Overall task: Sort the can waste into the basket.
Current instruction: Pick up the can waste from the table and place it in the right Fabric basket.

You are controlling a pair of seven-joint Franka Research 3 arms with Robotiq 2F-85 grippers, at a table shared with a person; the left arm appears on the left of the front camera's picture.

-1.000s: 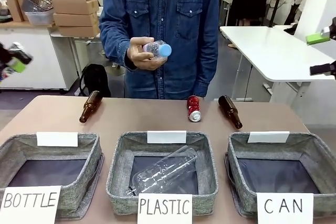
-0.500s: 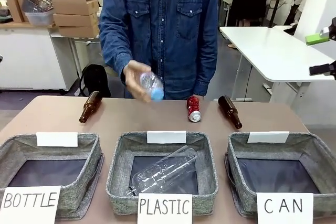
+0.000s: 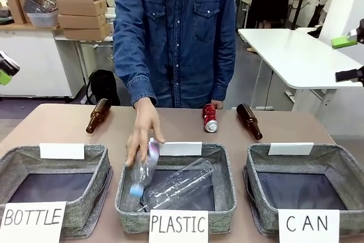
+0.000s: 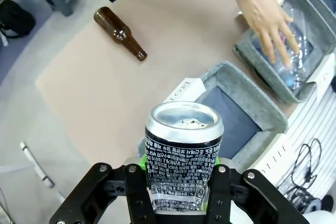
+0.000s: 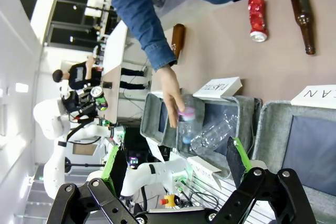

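The dark can (image 4: 184,148), silver-topped with fine white print, stands upright, clamped between the left gripper's (image 4: 181,163) jaws, far left of the CAN basket (image 3: 341,160). The red can (image 3: 210,118) lies shiny on its side just beyond the PLASTIC basket's far right corner. The right gripper (image 5: 176,156) gapes wide, holding nothing.

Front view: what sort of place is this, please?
Probably a robotics lab or workshop, not a home. The BOTTLE basket, PLASTIC basket and CAN basket, with handwritten signs, stand on a brown table; stacked cardboard boxes and a white worktable stand behind.
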